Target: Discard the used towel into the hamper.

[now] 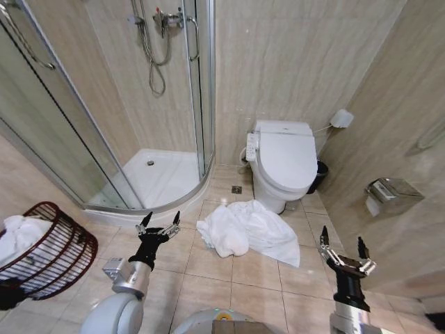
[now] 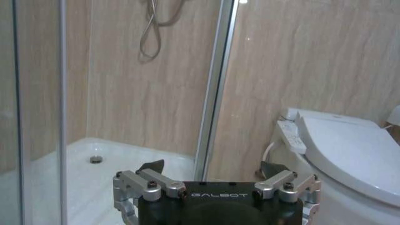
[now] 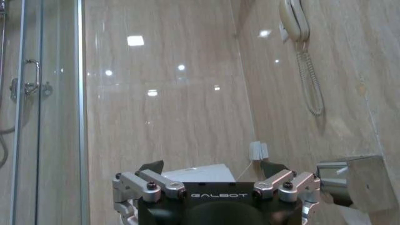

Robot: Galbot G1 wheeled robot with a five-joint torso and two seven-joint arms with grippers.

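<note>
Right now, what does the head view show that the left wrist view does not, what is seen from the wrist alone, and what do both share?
Head view alone: the crumpled white towel on the tiled floor, the dark red-brown openwork hamper already holding white cloth, the small black bin, and the open right gripper.
Left wrist view alone: the maker's name on the open left gripper.
Both: that gripper, the glass shower cabin and the white toilet.
</note>
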